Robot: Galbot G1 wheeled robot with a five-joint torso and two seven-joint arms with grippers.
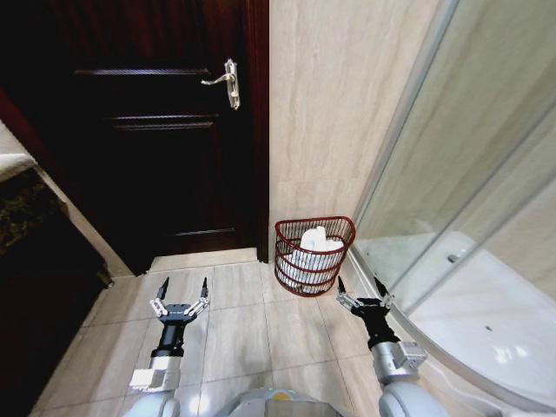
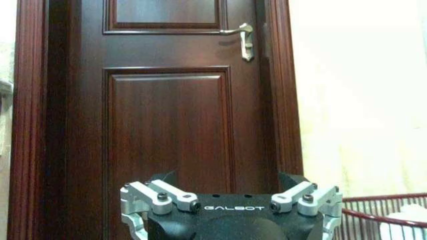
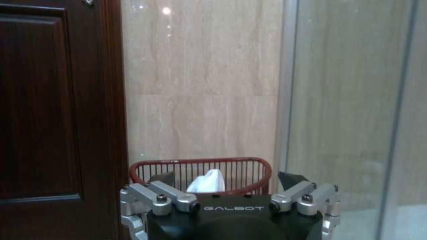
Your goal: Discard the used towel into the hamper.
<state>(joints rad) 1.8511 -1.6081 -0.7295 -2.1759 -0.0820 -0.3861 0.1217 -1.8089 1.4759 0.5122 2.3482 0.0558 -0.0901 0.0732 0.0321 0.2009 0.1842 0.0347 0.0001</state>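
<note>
The hamper (image 1: 314,254) stands on the tiled floor (image 1: 234,321) against the beige wall (image 1: 330,104), in the corner between the dark wooden door (image 1: 165,130) and the glass shower enclosure (image 1: 460,226). A white towel (image 1: 314,246) sits bunched inside it, its top poking just above the rim, so from where I stand the discarding looks done.

Both arms are held low in front of the robot, over the floor. The left gripper (image 1: 182,287) hovers before the door, well to the side of the hamper, its fingers spread wide with nothing between them. The right gripper (image 1: 362,285) hangs just short of the hamper, near the shower's curved base, likewise wide open and holding nothing.

I would judge that little or nothing is left of the task beyond drawing the arms away, since no other towel is in view on the floor nearby.
</note>
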